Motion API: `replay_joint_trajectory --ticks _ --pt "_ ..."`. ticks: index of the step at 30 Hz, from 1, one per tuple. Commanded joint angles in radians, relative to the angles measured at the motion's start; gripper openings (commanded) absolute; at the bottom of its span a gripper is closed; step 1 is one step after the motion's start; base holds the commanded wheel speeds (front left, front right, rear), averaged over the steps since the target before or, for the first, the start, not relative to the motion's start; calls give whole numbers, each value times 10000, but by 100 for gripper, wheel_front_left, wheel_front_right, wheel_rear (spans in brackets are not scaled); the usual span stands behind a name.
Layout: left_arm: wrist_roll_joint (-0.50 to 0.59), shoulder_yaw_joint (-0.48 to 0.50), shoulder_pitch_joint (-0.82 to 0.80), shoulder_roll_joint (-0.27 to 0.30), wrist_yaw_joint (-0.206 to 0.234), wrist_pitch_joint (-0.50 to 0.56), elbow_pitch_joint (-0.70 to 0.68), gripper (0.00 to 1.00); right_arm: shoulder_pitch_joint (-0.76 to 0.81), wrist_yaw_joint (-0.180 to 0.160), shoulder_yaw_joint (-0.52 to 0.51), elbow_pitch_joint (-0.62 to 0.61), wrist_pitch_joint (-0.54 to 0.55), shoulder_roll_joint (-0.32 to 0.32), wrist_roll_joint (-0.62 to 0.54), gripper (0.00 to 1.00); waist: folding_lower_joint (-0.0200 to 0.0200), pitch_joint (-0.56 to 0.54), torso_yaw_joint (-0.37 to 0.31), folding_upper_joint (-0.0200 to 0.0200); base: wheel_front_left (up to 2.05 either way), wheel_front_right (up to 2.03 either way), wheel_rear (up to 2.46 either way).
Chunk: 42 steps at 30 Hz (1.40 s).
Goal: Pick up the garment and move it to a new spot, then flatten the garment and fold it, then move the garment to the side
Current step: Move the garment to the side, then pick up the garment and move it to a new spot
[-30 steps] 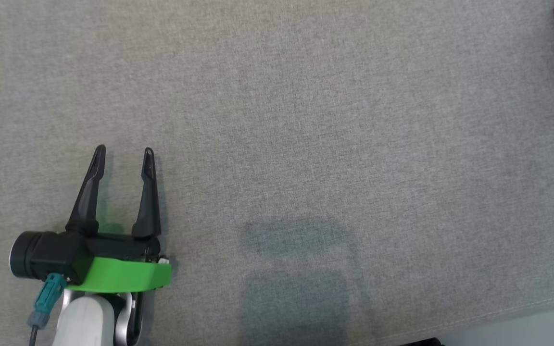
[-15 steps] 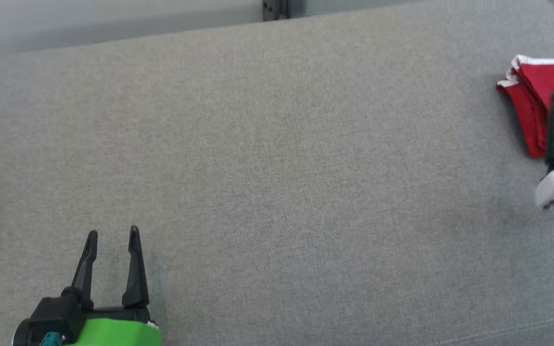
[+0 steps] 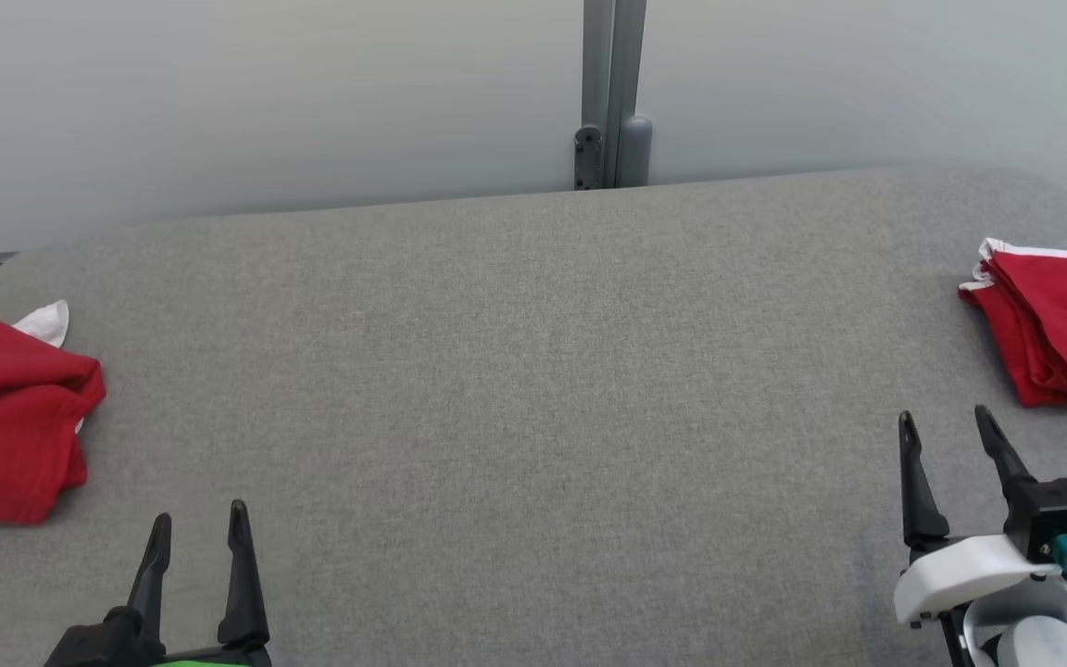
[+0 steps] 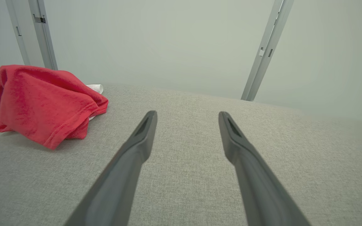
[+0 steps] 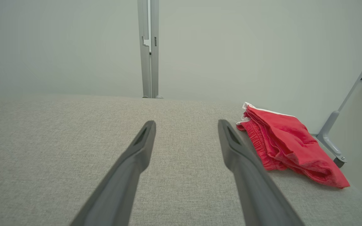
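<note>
Head camera had swung upward since the earlier frames, bringing the far edge of the worktop and the wall behind it into sight; the shift was the camera's, not the cloth's. Left claw stood at the near edge toward the left corner, jaws wide and empty. Right claw stood toward the near right corner, likewise wide and empty.

A crumpled red garment lay bunched at the left edge, roughly midway between the near and far edges and partly cut off by the frame. A folded red garment lay at the right edge and was judged already dealt with.

The crumpled one was judged the piece in hand. It lay left of and beyond the left claw, which was much the nearer arm. So far as visible, its longer run followed the left edge, near to far, with a white scrap at its far end. No firm axis could be fixed in such a heap.
</note>
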Motion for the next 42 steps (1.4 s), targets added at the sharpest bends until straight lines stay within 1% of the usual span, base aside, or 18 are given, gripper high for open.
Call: replay_joint_trajectory --ticks 1,5,10,15,18,20,23,26,28,35,38,42 --pt "-116 113 186 12 66 -5 22 100 269 -10 59 -92 -44 20 -18 100 1 -337 110 0 0 0 0" --pt "-219 278 334 10 136 -5 16 100 573 -10 277 -136 -45 141 113 100 1 -401 5 0 0 0 0" --pt "-111 167 228 12 10 -5 111 100 717 -10 412 -79 -46 169 494 100 1 -402 -73 0 0 0 0" --pt "-63 180 38 12 -19 -5 169 100 721 -10 460 -3 -45 172 609 100 1 -378 -133 0 0 0 0" --pt "-50 157 -1 12 -58 -5 203 100 676 -10 447 -5 -45 173 679 100 1 -354 -88 0 0 0 0" --pt "-2 136 -23 13 -91 -5 227 100 684 -10 509 -27 -47 175 720 100 1 -347 64 0 0 0 0" --pt "24 96 -95 13 -92 -5 234 100 756 -10 528 -68 -45 169 800 100 1 -326 525 0 0 0 0" --pt "81 42 -131 19 -96 -4 294 100 838 -10 605 -56 -45 173 943 100 1 -339 1257 0 0 0 0" --pt "161 2 -118 20 -125 -5 362 100 839 -10 622 -74 -46 171 1018 100 1 -347 1874 0 0 0 0" --pt "421 326 218 19 -186 -5 412 100 583 -10 1074 14 -44 170 1263 100 1 -423 3708 0 0 0 0" --pt "467 539 356 20 -202 -5 375 100 505 -10 1317 88 -40 169 1361 100 1 -450 4165 0 0 0 0" --pt "466 662 462 17 -269 -5 304 100 481 -10 1504 137 -40 165 1482 100 1 -434 4372 0 0 0 0"
